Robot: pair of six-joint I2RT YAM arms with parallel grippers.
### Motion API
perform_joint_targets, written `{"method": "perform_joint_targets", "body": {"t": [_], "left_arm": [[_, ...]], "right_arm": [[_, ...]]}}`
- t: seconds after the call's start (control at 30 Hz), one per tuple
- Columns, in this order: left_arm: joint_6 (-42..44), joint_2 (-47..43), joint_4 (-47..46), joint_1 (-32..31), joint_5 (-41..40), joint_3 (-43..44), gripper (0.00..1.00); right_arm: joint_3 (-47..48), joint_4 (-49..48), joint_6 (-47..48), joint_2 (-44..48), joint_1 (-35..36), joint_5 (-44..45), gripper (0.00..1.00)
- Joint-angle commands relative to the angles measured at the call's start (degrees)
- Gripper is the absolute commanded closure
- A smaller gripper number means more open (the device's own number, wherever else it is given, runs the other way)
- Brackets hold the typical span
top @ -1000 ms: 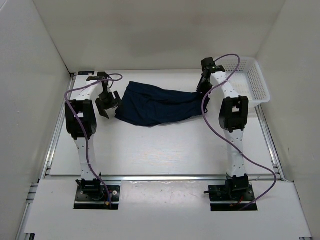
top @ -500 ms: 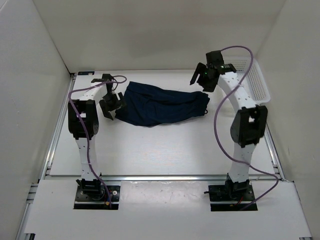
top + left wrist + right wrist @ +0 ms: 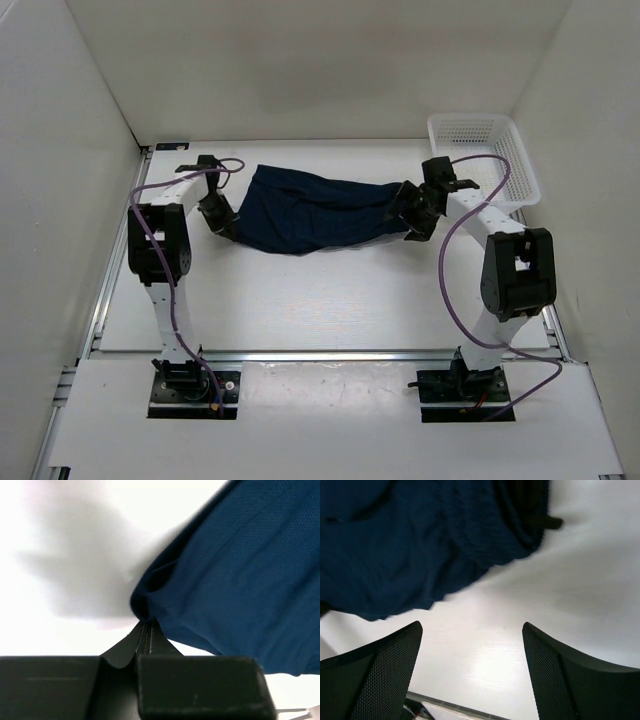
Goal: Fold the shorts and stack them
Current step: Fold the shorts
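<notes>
Dark navy soft fabric shorts (image 3: 320, 210) lie spread across the far half of the white table (image 3: 300, 300), with 1 arm at each end.
The white plastic mesh basket (image 3: 470, 135) sits in the far right corner, apart from them. The left gripper (image 3: 145, 630) is clamped on the shorts' left edge. The right gripper (image 3: 471, 630) hangs with its jaws apart just beside their right end. 0.5 s earlier the left jaws were apart and the right gripper was raised near the basket.
</notes>
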State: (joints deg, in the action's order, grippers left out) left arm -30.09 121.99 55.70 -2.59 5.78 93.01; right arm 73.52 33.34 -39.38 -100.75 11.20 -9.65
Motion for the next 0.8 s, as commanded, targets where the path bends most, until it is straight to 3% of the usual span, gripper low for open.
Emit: {"method": "perform_joint_targets", "body": {"t": [0.0,0.43,0.53,0.57,0.67,0.77], "left_arm": [[-1.47,-8.34,-1.82,2.41,-1.83,-2.83,0.90],[-0.94,-9.06,-2.35,3.03,-1.83,-4.42,0.90],[-0.24,-9.06,-2.35,3.56,-1.83,-4.42,0.90],[-0.24,-9.06,-2.35,3.56,-1.83,-4.42,0.90],[-0.24,-9.66,-2.35,3.56,-1.83,-4.95,0.90],[-0.24,-10.90,-2.35,4.08,-3.40,-6.96,0.90]], "right_arm": [[1.10,-8.37,-2.98,-0.85,-0.65,-4.32,0.15],[4.09,-11.90,-6.68,-12.09,-0.65,0.77,0.16],[6.97,-11.90,-7.21,-15.86,-0.13,2.27,0.35],[8.12,-11.90,-6.60,-16.75,-0.13,3.22,0.54],[10.59,-7.95,-5.19,-17.99,0.49,4.55,0.92],[8.41,-6.10,-3.87,-15.10,0.49,5.78,1.00]]}}
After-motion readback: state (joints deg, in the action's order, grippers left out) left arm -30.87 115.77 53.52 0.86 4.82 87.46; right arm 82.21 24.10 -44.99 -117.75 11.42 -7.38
